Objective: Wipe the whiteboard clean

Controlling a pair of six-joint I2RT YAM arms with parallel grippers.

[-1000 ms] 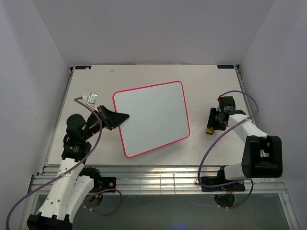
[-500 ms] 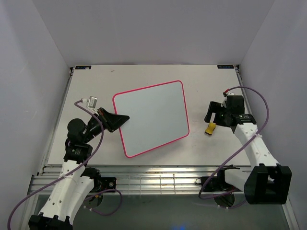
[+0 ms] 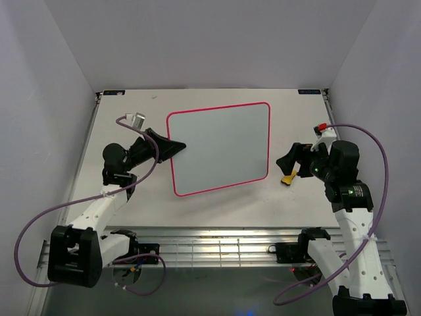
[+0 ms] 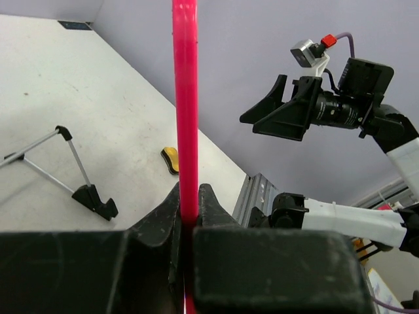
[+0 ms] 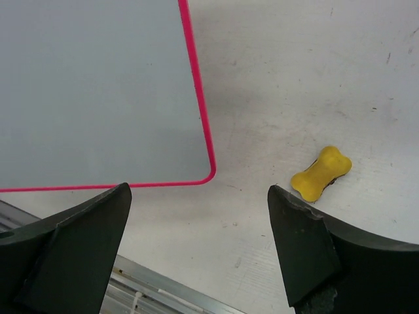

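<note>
Whiteboard (image 3: 219, 148) sat in the centre of the top view, slightly right of middle, its pink-red frame skewed a little against the counter (image 3: 125, 105) edges. Face read as plain pale grey in both the top and right wrist views.

Left gripper (image 3: 179, 147) was at the board's left edge, fingers (image 4: 163, 219) pinched onto the frame. In the left wrist view the frame ran edge-on as a vertical red line up the middle, clamped between the two black fingers at the bottom. That view put counter surface to the left of the red line; the board appeared held off the counter.

A silver-grey wire stand (image 4: 72, 173) with black feet lay at lower left of the left wrist view. Not visible from the top camera.

Right gripper (image 3: 284, 161) hovered at centre right, fingers (image 5: 72, 242) spread wide, holding nothing. It was just off the board's right edge, apart from it.

Yellow eraser (image 3: 288, 178) lay on the counter just below the right gripper, near the board's lower right corner, not touching it.
</note>
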